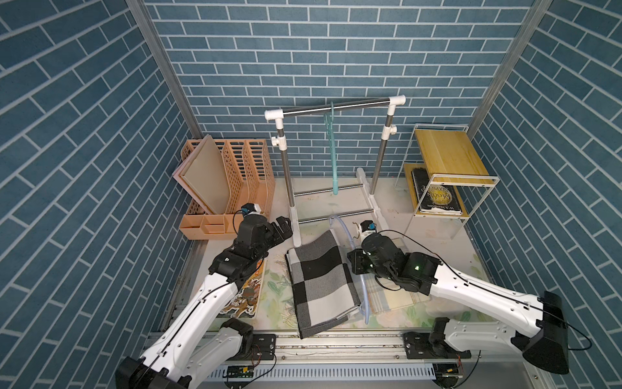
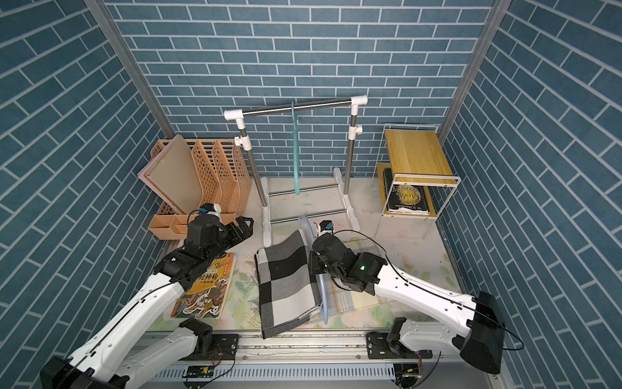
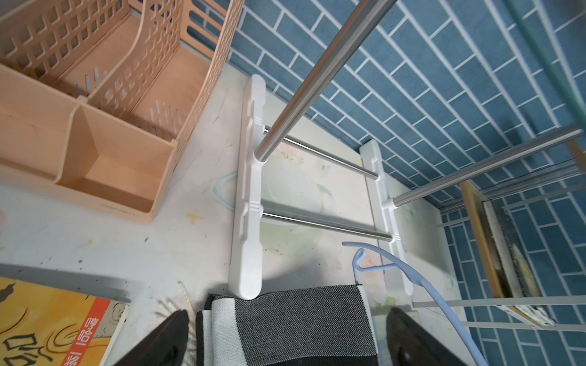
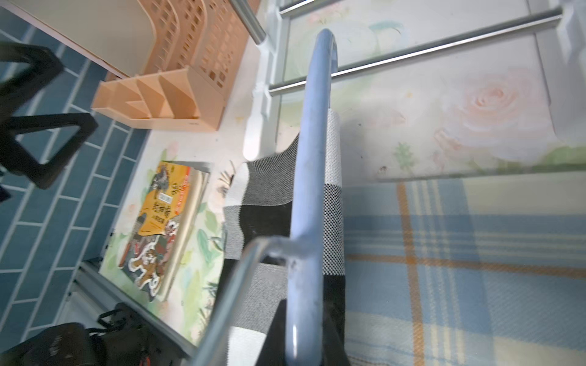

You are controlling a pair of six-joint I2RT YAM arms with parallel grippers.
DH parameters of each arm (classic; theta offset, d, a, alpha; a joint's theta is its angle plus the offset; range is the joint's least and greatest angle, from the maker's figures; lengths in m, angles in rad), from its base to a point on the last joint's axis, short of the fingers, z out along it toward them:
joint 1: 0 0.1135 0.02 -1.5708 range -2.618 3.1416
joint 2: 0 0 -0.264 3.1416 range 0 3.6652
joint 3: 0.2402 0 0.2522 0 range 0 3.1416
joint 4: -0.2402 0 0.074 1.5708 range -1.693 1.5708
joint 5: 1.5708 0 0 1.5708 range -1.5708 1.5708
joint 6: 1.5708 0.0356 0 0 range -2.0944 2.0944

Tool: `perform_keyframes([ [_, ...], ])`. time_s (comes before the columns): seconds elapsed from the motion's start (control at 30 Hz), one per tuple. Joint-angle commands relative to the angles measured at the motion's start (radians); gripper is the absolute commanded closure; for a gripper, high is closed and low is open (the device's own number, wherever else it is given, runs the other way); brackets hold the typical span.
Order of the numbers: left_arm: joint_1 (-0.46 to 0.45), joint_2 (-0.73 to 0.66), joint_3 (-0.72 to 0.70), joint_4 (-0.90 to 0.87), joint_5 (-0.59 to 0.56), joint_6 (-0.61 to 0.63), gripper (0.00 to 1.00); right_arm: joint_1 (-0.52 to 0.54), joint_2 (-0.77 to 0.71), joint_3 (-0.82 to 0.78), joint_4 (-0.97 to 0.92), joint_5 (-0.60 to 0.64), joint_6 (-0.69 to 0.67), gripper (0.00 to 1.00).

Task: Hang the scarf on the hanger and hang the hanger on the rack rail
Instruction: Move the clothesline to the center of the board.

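Top views: 1 scarf (image 1: 319,283), 2 hangers (image 1: 333,158), L end effector (image 1: 285,228) spread, R (image 1: 356,267) pinching hanger (image 1: 364,291)

Lab test booth (brick-print walls (image 1: 84,134), aluminium rail (image 1: 336,343)).

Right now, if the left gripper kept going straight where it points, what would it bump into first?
Probably the white rack foot, right ahead of the open left gripper. It might brush the scarf edge first; depth is unclear.

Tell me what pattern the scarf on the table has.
The scarf has big black, grey and white checks, clearest in a top view.
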Motion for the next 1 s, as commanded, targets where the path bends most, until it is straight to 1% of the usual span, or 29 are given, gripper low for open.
perform_keyframes([
  [0.0,0.000,-0.011,0.043,-0.046,0.027,0.025,0.00,-0.007,-0.021,0.105,-0.082,-0.012,-0.074,1.00],
  [0.1,0.000,-0.019,0.078,-0.044,0.040,0.031,0.00,-0.008,-0.001,0.195,-0.142,-0.030,-0.092,1.00],
  [0.37,0.000,-0.062,0.162,0.010,0.135,0.071,0.00,-0.010,0.075,0.475,-0.366,-0.056,-0.165,1.00],
  [0.57,0.000,-0.069,0.259,0.002,0.159,0.108,0.00,-0.010,0.147,0.703,-0.535,-0.087,-0.216,1.00],
  [0.77,0.000,-0.060,0.323,-0.004,0.176,0.123,0.00,-0.011,0.200,0.911,-0.652,-0.069,-0.237,1.00],
  [0.9,-0.001,-0.055,0.326,0.044,0.252,0.087,0.00,-0.011,0.227,1.022,-0.725,-0.036,-0.277,1.00],
  [0.97,-0.008,-0.055,0.322,0.087,0.294,0.080,0.00,-0.011,0.230,1.036,-0.746,-0.025,-0.303,1.00],
])
